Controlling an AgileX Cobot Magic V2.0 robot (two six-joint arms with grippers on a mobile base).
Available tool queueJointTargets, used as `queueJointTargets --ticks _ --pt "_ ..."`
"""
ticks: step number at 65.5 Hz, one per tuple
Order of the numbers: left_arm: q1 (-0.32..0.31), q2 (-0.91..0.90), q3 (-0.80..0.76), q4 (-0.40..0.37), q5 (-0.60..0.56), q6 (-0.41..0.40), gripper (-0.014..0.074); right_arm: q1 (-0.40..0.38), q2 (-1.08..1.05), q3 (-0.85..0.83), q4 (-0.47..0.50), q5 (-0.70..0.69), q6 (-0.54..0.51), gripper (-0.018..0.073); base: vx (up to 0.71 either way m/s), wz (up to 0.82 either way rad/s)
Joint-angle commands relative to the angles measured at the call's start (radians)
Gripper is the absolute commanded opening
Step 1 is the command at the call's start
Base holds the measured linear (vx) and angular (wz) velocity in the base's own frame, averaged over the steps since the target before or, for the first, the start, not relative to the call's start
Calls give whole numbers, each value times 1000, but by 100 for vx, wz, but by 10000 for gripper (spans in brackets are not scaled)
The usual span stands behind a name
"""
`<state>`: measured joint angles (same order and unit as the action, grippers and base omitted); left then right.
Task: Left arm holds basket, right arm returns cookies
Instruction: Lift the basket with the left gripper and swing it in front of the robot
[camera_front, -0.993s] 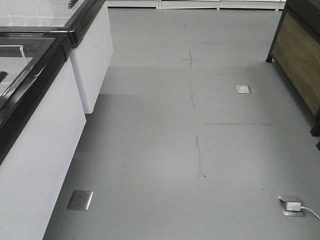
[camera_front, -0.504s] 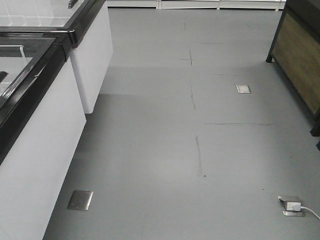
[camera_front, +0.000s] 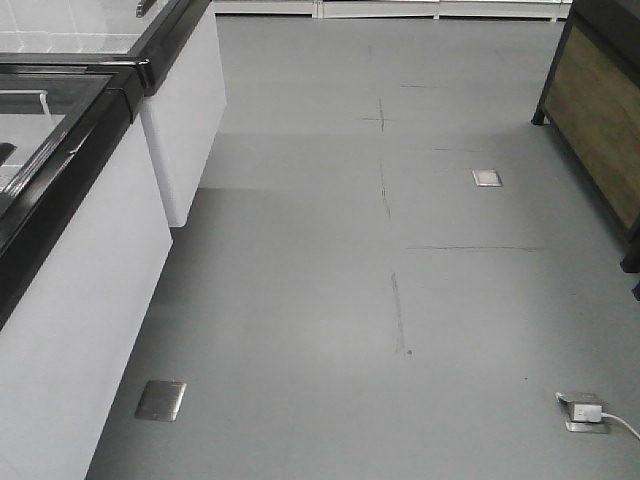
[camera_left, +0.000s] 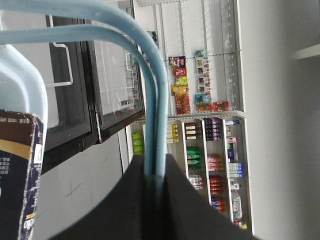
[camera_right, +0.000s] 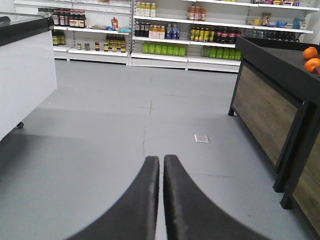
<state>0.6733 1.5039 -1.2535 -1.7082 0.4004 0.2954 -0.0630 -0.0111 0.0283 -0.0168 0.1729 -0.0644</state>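
Observation:
In the left wrist view, the light blue basket's hoop handle (camera_left: 150, 75) runs straight down between the black fingers of my left gripper (camera_left: 155, 172), which is shut on it. Part of the basket rim (camera_left: 22, 90) curves at the left edge. The dark cookies box (camera_left: 17, 170) stands in the basket at the lower left, only its corner showing. In the right wrist view, my right gripper (camera_right: 161, 162) hangs over the grey floor, shut, with nothing between its fingers. Neither gripper appears in the front view.
A white freezer cabinet (camera_front: 80, 250) with a black rim lines the left. A dark wooden display stand (camera_front: 600, 130) is on the right, with oranges (camera_right: 311, 52) on top. Stocked shelves (camera_right: 160, 30) stand ahead. A floor socket with a plug (camera_front: 585, 412) lies near right.

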Motion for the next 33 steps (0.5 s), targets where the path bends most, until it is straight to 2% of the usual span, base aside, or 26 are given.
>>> queueJointTargets --ticks 1,8,33 --pt "-6 -45 -45 -74 59 -2 -6 -7 -13 17 -3 -73 -5 -6 0 0" --pt "-9 -45 -45 -74 91 -2 -6 -7 -13 17 -3 -73 -5 -6 0 0" --pt "-93 -45 -62 -74 136 -4 -6 -7 -13 17 -3 -75 -5 -6 0 0"
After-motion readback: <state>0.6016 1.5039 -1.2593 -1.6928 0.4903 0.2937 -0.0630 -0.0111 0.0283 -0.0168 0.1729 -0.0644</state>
